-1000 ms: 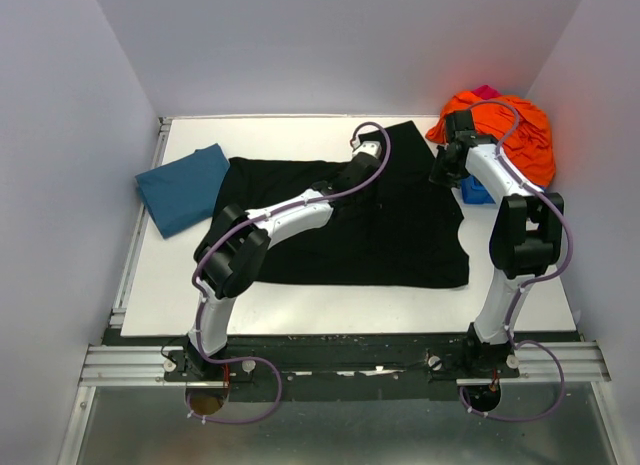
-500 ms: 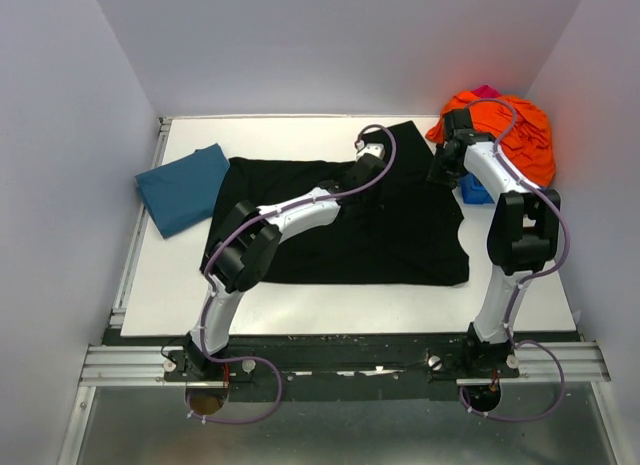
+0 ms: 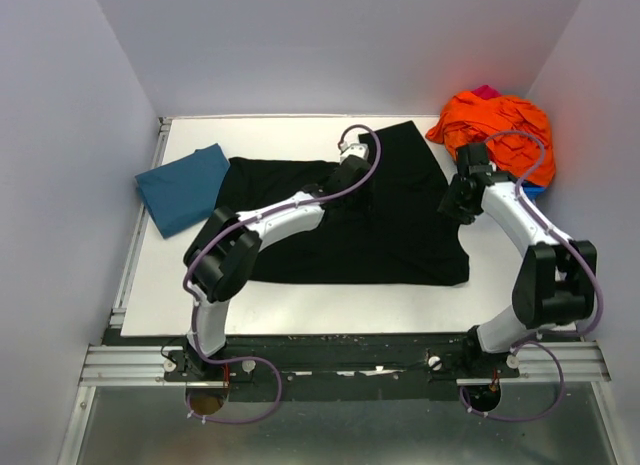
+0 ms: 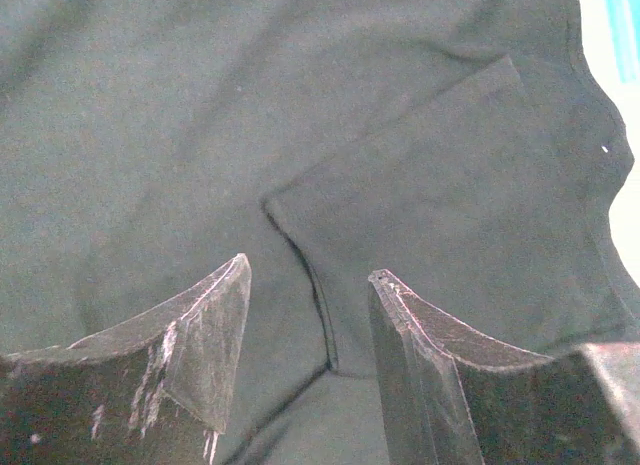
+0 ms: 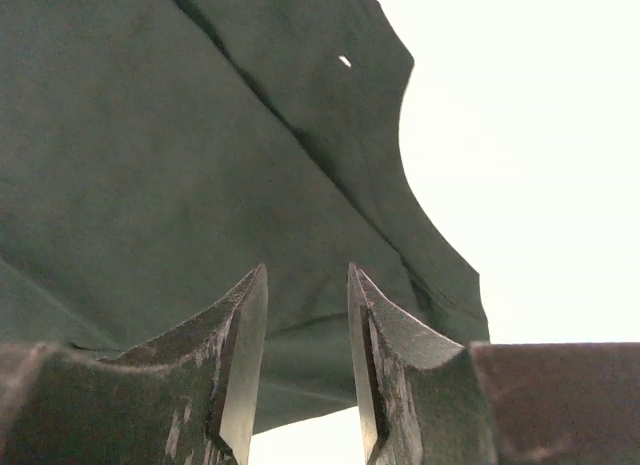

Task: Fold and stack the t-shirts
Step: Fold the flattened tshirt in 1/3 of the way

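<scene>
A large black t-shirt (image 3: 390, 230) lies spread flat across the middle of the white table (image 3: 300, 305); no print shows on it. A plain teal-blue t-shirt (image 3: 183, 188) lies folded at the left. My left gripper (image 3: 346, 182) hangs just over the black shirt's upper middle. In the left wrist view it (image 4: 310, 285) is open over a folded sleeve edge (image 4: 320, 285), with nothing between its jaws. My right gripper (image 3: 452, 205) is over the shirt's right edge. In the right wrist view it (image 5: 307, 285) is open and empty above the black cloth (image 5: 150, 165).
An orange cloth heap (image 3: 497, 125) with a bit of pink on top fills the back right corner. A sliver of a blue bin (image 3: 535, 190) shows beside it. White walls close in the table on three sides, and a metal rail (image 3: 340, 360) runs along the near edge.
Both grippers have gone from shut to open and let go of the black shirt. The right arm has pulled back from the orange heap toward the shirt's right edge. The left gripper has shifted slightly left.
</scene>
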### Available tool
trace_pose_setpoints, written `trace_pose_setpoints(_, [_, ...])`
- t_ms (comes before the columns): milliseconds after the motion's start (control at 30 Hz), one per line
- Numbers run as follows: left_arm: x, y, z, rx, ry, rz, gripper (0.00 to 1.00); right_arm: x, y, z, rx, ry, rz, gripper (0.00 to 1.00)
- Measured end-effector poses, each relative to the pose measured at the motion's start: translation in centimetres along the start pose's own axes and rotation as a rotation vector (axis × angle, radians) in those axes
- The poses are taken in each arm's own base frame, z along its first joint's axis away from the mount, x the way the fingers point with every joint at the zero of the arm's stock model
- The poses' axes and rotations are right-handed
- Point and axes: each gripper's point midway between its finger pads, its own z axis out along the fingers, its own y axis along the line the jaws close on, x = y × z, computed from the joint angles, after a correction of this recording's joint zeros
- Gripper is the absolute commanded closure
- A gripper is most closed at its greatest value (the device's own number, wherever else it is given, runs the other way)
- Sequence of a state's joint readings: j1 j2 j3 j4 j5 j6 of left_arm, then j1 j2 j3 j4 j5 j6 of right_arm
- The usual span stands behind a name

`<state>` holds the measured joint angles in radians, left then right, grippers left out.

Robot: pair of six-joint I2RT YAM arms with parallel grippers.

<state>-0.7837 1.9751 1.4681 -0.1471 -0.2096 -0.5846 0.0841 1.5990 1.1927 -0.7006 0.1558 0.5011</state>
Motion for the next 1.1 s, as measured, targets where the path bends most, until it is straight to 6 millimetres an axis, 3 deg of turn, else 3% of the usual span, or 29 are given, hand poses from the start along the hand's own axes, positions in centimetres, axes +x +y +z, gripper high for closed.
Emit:
trace_pose_setpoints(133, [1.6, -0.3, -1.8, 0.051, 0.011, -0.020, 0.39, 3.3, -2.3, -1.0, 0.036, 0.012, 0.044, 0.68])
trace_pose_setpoints(233, [4.7, -1.1, -3.2, 0.101, 0.062, -0.019, 0.43, 6.1, -3.6, -1.0, 0.048, 0.047, 0.058, 0.98])
trace_pose_setpoints(500, [13.0, -4.5, -6.1, 0.266, 0.261, 0.000, 0.48, 9.3, -3.6, 0.2, 0.045, 0.154, 0.115, 0.99])
trace_pose_setpoints(667, [14.7, -5.6, -7.0, 0.336, 0.319, 0.003, 0.50, 9.9, -4.5, 1.4, 0.094, 0.197, 0.173, 0.99])
trace_pose_setpoints(933, [17.6, -4.0, -7.5, 0.337, 0.396, 0.011, 0.50, 9.4, -8.1, 3.0, 0.173, 0.236, 0.299, 0.99])
trace_pose_setpoints(1100, [17.9, -3.9, -7.9, 0.364, 0.392, 0.009, 0.49, 9.1, -8.2, 2.9, 0.172, 0.226, 0.293, 0.99])
